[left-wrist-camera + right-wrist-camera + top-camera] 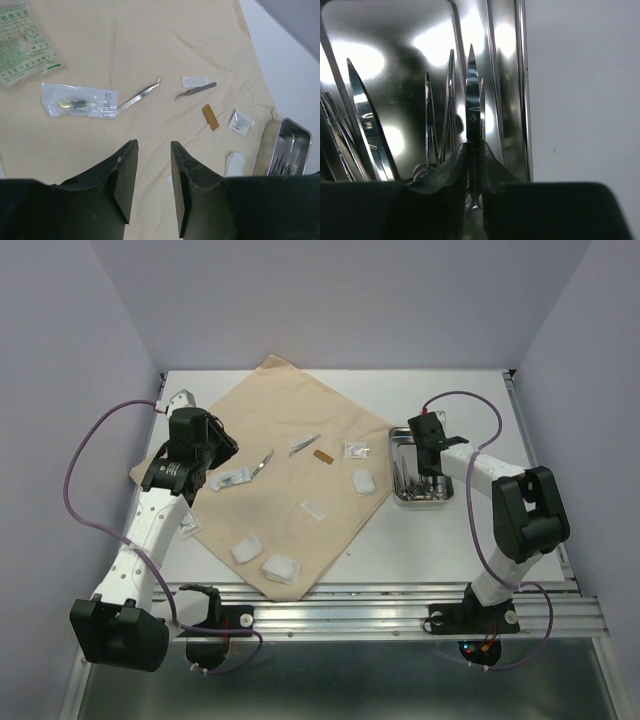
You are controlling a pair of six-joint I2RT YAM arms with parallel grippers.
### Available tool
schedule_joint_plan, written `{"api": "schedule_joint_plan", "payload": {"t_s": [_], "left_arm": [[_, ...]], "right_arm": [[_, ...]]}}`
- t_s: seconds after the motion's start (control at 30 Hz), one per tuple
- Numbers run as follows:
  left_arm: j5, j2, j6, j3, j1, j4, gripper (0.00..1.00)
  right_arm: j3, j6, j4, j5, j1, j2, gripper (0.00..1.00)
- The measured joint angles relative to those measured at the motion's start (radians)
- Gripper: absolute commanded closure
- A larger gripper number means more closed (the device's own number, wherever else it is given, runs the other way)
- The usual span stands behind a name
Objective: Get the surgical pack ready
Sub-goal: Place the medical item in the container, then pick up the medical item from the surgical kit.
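The beige cloth [300,400] lies spread at the table's centre. On it are curved forceps [140,94], straight forceps [196,91] and white gauze pads [281,567]. The steel tray [402,440] sits just off the cloth's right corner. My right gripper [471,147] reaches into the tray [395,40] and is shut on silver scissors [472,95], blades pointing away. More instruments [365,125] lie beside them in the tray. My left gripper [154,145] hovers open over the cloth's left part with nothing between its fingers.
A clear packet [79,101] and a green-printed packet [27,45] lie on the cloth's left side. A brown strip [210,117] and a small sachet [241,122] lie near the tray [285,150]. Purple cables loop beside both arms.
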Motion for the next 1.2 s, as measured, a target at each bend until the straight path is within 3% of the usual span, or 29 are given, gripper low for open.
{"api": "schedule_joint_plan", "payload": {"t_s": [0.03, 0.13, 0.37, 0.57, 0.73, 0.97, 1.2], "left_arm": [[0.000, -0.005, 0.001, 0.000, 0.000, -0.001, 0.56], [0.000, -0.018, 0.002, 0.000, 0.000, -0.001, 0.56], [0.001, -0.018, 0.005, 0.000, 0.000, -0.001, 0.56], [-0.004, -0.006, 0.037, 0.000, 0.000, -0.005, 0.56], [-0.029, 0.033, 0.066, 0.007, 0.000, -0.037, 0.57], [-0.037, 0.043, 0.080, 0.025, 0.000, -0.063, 0.57], [-0.039, 0.043, 0.082, 0.027, 0.000, -0.082, 0.57]], "right_arm": [[-0.011, -0.007, 0.002, 0.001, 0.000, 0.004, 0.63], [-0.028, -0.019, 0.009, 0.007, 0.000, 0.004, 0.51], [-0.020, -0.020, 0.013, 0.000, 0.000, -0.019, 0.50], [0.079, -0.016, -0.015, -0.046, 0.011, -0.080, 0.49], [0.158, 0.006, -0.016, -0.079, 0.122, -0.110, 0.49], [0.320, 0.012, -0.010, -0.153, 0.319, 0.082, 0.45], [0.496, -0.024, -0.014, -0.256, 0.380, 0.338, 0.39]]}}
